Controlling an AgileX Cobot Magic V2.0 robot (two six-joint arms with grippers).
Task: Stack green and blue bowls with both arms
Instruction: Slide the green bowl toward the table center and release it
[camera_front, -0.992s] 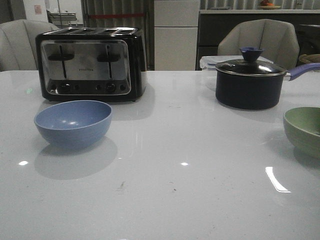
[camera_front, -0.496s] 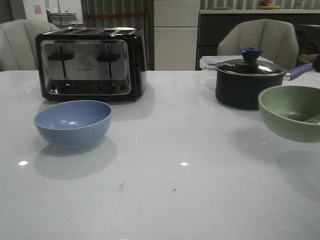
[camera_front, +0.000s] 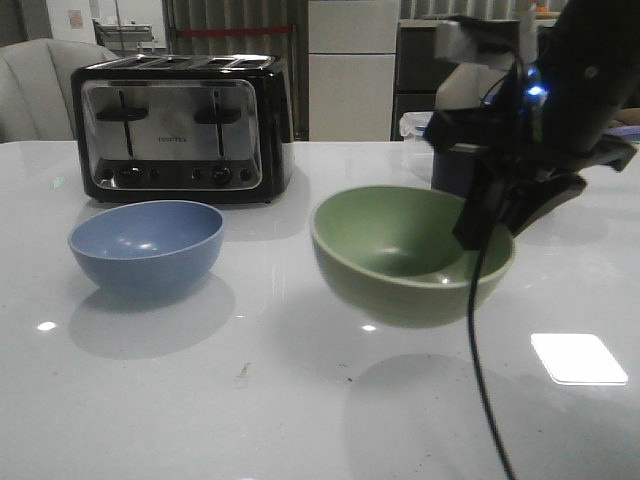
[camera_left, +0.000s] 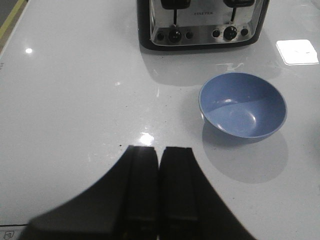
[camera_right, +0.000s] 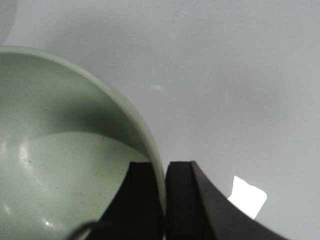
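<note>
Holding the green bowl (camera_front: 411, 254) by its rim, my right gripper (camera_right: 164, 172) carries it clear above the table (camera_front: 300, 400). My left gripper (camera_left: 159, 167) is clenched on nothing; the blue bowl (camera_left: 243, 105) sits just beyond it, near the toaster (camera_left: 200, 22).

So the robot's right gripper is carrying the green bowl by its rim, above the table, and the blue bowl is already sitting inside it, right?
Not quite. The blue bowl is not inside the green bowl; it rests alone on the table in front of the toaster, as the front view shows. The rest holds: the right gripper pinches the green bowl's rim, and the bowl hangs above its shadow.
</note>
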